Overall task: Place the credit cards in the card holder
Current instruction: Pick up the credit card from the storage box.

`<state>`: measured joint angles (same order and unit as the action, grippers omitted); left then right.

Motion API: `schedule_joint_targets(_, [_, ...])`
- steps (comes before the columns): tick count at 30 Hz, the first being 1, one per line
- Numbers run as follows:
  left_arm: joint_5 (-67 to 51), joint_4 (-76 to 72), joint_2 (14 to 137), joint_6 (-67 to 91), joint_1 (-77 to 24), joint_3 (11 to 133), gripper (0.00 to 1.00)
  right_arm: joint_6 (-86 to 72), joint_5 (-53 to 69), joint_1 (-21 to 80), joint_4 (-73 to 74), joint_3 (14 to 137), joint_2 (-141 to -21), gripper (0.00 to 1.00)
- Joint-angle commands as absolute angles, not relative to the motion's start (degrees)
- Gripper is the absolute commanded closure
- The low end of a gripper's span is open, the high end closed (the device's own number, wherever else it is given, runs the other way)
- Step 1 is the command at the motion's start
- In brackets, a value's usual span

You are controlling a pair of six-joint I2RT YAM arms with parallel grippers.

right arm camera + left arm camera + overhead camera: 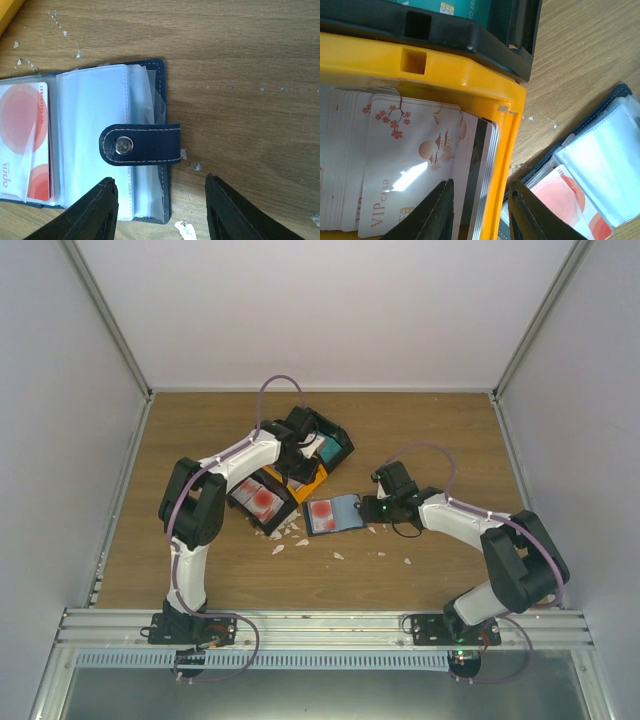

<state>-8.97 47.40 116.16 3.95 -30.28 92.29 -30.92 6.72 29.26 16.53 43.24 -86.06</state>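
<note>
The holder (335, 514) is laid open on the table (440, 430), near its centre, with one red-blotched card (22, 140) tucked in its left sleeve and the snap tab (140, 145) folded over its right edge. The right gripper (159, 181) is set partly open over that edge, with nothing gripped. The left gripper (481, 184) is parted astride the orange bin (470, 75) wall beside the holder, one finger over the pale cards (405, 165) stacked inside; nothing is clamped
</note>
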Motion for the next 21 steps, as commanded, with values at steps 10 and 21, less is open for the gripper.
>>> schedule_joint_targets(10, [-7.7,46.5,118.5,2.6,-31.1,91.2,0.60,-31.7,6.8,29.5,15.8,43.0,-86.5,0.51])
schedule_joint_targets(21, [-6.1,47.3,117.7,0.5,-32.8,89.4,0.61,-31.8,7.0,29.5,15.7,43.1,-86.6,0.51])
